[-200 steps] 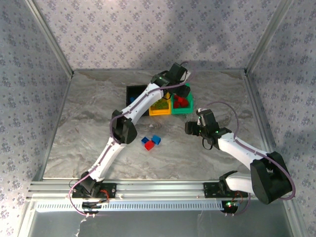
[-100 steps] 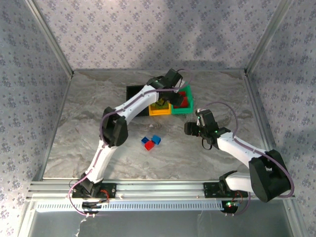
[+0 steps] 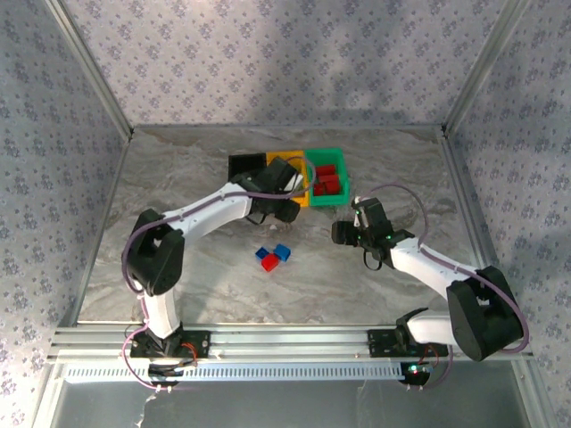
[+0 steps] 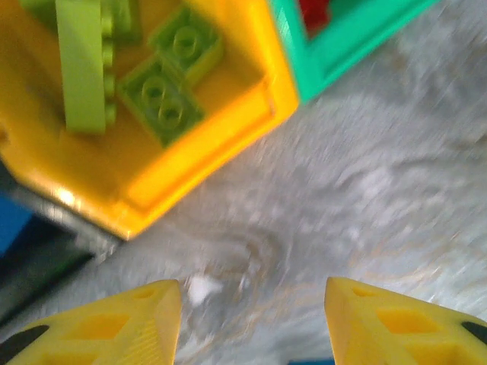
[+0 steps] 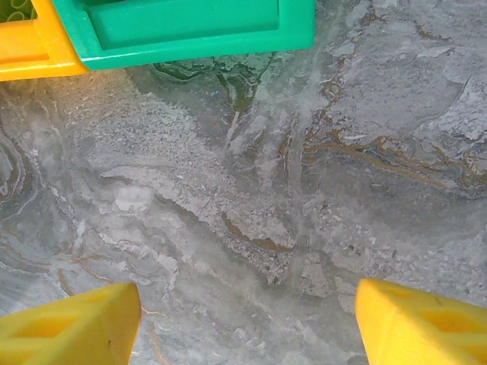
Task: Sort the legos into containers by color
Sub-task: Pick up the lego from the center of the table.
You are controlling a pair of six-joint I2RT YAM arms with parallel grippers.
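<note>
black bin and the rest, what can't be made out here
- black bin: top view, inside too dark to read; left wrist view cuts it at the left edge.
- orange-yellow bin: top view, left arm covers most of it.
- green bin: right wrist view, inside cut off by the top edge.
- loose legos: top view, studs too small to count.

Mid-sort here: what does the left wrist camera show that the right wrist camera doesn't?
Left wrist: yellow-green legos lying studs-up inside the orange-yellow bin, plus a sliver of red inside the green bin. Right wrist: a wide stretch of bare marble table in front of the green bin's outer wall. Both: the two joined bins, marble, and an open, empty claw: left claw, right claw.
</note>
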